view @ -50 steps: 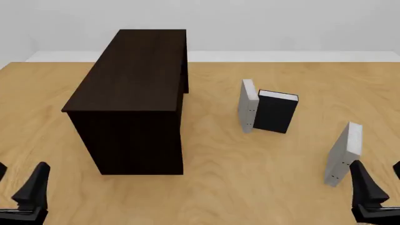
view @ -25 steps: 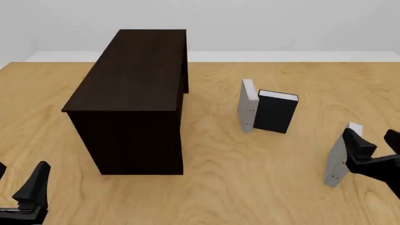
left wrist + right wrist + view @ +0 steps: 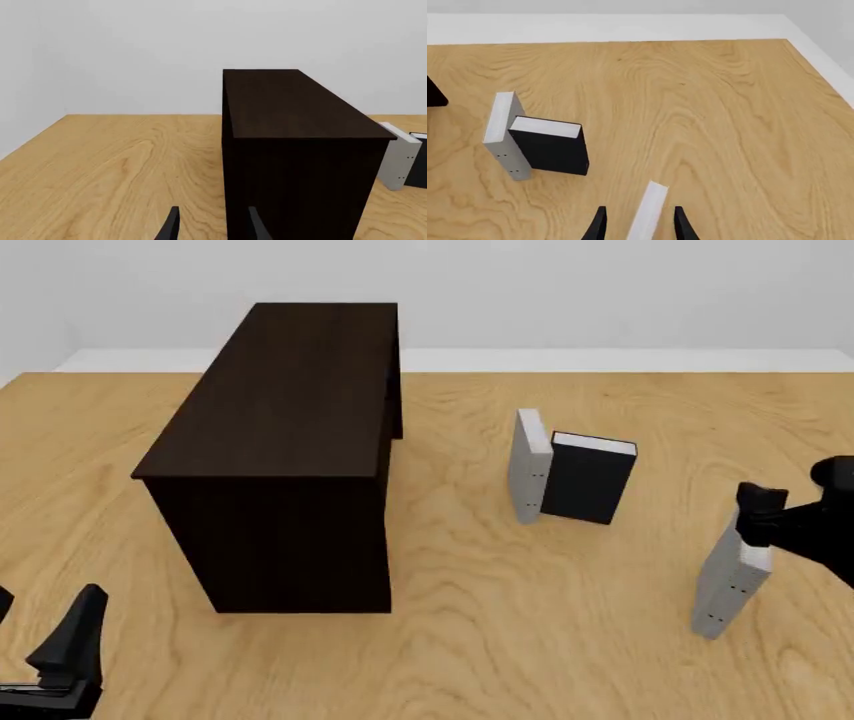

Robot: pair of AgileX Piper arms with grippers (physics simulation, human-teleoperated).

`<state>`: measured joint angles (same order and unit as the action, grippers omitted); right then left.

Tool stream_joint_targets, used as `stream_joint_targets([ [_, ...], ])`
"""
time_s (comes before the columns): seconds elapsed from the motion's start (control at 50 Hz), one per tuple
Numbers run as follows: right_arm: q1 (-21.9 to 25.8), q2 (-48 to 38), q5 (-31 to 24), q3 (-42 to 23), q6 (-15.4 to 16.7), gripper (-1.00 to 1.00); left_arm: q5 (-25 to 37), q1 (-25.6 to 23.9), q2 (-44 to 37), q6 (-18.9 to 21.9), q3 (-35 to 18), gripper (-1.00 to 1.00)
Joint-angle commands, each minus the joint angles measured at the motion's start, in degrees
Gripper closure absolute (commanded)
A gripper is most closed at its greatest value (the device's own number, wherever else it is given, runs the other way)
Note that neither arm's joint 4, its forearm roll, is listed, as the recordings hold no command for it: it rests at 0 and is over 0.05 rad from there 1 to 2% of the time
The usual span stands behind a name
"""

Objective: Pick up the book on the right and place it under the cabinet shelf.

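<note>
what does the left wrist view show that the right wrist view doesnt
Only the left wrist view shows the whole dark cabinet, top and near end, with the left gripper open just before it.

Only the right wrist view shows the right-hand grey book standing between the open fingers of the right gripper, plus the full black book and the table's far right corner.

Both show the wooden table, the pale wall, and the other grey book beside the black one; the left wrist view catches only a sliver of the black book at its edge.
</note>
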<state>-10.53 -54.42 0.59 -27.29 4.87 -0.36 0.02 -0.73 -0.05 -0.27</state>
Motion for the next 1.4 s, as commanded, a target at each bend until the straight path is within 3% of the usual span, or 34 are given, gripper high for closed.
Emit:
stream_joint_targets([
  [0.02,-2.2,-5.9,-0.3,-2.8,3.0,-1.00,0.1,0.0,0.1,0.0,0.0,-1.00],
  [0.56,-3.0,-8.9,0.7,-3.1,3.1,-1.00,0.0,0.0,0.0,0.0,0.0,-1.00],
  [0.68,-2.2,-8.9,-1.2,-3.5,2.1,-1.00,-0.1,0.0,-0.1,0.0,0.0,-1.00],
  [1.08,-0.2,-7.1,-1.9,-0.3,-0.2,-1.00,-0.3,0.0,-0.1,0.1,0.1,-1.00],
  [1.4,-0.9,-8.6,1.5,4.6,-1.4,-1.00,-0.2,0.0,0.0,0.1,0.1,-1.00],
])
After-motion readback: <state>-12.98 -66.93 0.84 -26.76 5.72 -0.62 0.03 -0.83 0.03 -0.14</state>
